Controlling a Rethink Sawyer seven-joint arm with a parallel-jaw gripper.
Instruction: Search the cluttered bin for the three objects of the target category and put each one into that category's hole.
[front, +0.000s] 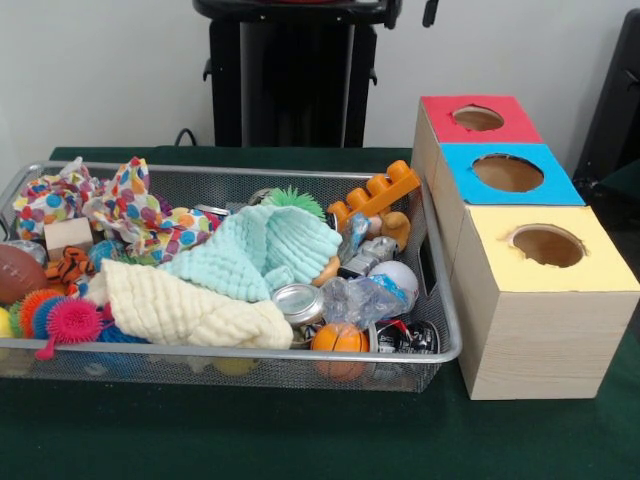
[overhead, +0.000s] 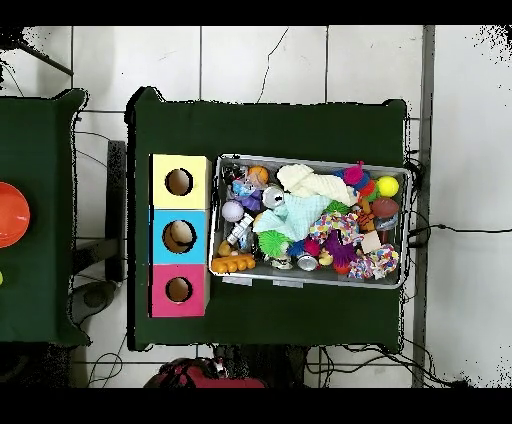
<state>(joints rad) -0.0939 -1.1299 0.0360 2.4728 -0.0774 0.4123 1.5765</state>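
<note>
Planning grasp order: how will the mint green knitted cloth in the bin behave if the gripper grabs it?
The mint green cloth lies draped in folds over other items, so it is probably floppy and will sag from a pinch. It looks light for its bulk. It overlaps the cream cloth and touches a jar lid, so lifting it may drag or shift those neighbours.

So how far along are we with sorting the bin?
Possibly one in: the overhead view shows something pale inside the blue hole; the yellow hole and red hole look empty. Nothing is in hand; the gripper's open fingertips show at the top edge of the front view. The mesh bin is full of clutter.
</note>
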